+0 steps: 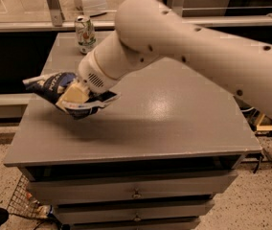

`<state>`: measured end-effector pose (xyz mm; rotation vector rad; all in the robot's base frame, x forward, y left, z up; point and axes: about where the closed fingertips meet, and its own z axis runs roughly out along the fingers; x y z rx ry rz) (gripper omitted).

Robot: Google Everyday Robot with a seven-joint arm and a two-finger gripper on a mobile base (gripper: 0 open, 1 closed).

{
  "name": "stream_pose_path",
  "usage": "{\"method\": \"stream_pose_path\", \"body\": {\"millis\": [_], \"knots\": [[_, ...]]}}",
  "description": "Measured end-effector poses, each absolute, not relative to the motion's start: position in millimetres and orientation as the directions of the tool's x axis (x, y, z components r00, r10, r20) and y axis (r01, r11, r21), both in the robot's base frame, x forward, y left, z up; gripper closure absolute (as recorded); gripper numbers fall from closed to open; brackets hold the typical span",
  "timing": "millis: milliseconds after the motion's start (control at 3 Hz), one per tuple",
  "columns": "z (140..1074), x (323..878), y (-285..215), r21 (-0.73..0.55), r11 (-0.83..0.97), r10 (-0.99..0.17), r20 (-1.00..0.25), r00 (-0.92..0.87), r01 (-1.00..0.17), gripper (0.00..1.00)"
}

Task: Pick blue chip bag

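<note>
The blue chip bag (54, 87), crinkled navy with white lettering and white edges, hangs in the air above the left part of the grey cabinet top (174, 123). My gripper (73, 96) is shut on the bag, one pale finger (74, 95) pressed across its middle. The bag casts a shadow on the top below it. The white arm reaches in from the right and covers the back right of the cabinet. The red apple is hidden.
A green-and-white drink can (85, 33) stands at the back left corner of the cabinet. Drawers (136, 193) run down the cabinet's front. A wire basket (26, 202) sits on the floor at lower left. A rail runs behind the cabinet.
</note>
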<state>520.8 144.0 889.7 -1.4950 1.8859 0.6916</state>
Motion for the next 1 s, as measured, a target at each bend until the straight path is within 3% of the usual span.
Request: {"method": "stream_pose_path", "body": {"millis": [1000], "knots": [[971.4, 609.4, 72.3, -0.054, 0.142, -0.504, -0.863, -0.025, -0.988, 1.00]]}}
